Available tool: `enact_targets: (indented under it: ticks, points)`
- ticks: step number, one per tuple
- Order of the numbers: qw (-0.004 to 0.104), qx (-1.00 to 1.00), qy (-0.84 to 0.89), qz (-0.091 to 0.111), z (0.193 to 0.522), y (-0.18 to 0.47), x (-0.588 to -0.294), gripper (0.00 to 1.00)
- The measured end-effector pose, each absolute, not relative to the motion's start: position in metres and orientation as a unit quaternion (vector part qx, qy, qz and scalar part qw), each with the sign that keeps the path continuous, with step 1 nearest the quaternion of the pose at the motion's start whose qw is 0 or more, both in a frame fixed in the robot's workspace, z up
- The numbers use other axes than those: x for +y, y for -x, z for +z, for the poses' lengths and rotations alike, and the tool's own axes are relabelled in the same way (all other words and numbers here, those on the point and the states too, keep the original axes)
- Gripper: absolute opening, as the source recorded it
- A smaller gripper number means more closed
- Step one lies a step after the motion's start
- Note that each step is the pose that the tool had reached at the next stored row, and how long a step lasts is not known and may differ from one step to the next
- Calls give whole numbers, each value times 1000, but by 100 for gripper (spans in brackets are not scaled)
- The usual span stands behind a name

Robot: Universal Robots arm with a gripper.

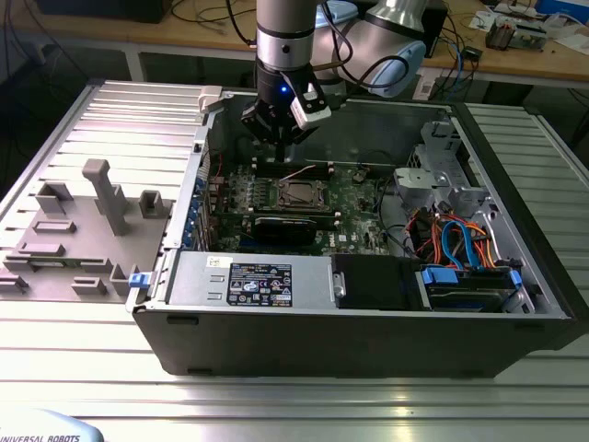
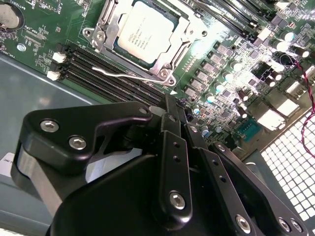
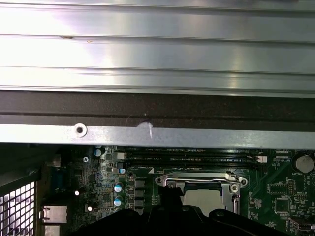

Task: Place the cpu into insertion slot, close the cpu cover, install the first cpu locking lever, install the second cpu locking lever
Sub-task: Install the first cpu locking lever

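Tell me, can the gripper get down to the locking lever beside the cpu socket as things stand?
Probably yes. The gripper hangs inside the open case above the board, and in the second wrist view the thin wire lever stands exposed beside the cpu cover, with nothing over it. The memory slots run close alongside.

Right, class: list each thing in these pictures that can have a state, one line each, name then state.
cpu: seated in the insertion slot, metal top facing up.
cpu cover: closed down over the cpu.
locking lever: raised off the socket, its free end out over the memory slots; not latched.
gripper: above the board beside the socket, holding nothing visible.
computer case: side open.
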State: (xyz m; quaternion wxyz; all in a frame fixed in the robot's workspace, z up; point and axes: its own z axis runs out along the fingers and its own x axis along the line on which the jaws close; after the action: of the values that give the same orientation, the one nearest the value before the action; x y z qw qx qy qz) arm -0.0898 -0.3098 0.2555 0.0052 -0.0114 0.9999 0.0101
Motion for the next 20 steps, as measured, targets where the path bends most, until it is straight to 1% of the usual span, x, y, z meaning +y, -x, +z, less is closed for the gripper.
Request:
enact_targets:
  ticks: [9,12,17,20]
  points:
    - [5,1000,11,13,255,90,-310,11]
    - [5,999,11,33,255,90,-310,11]
    - [5,999,11,36,254,90,-312,11]
    - [6,999,11,45,252,88,-314,11]
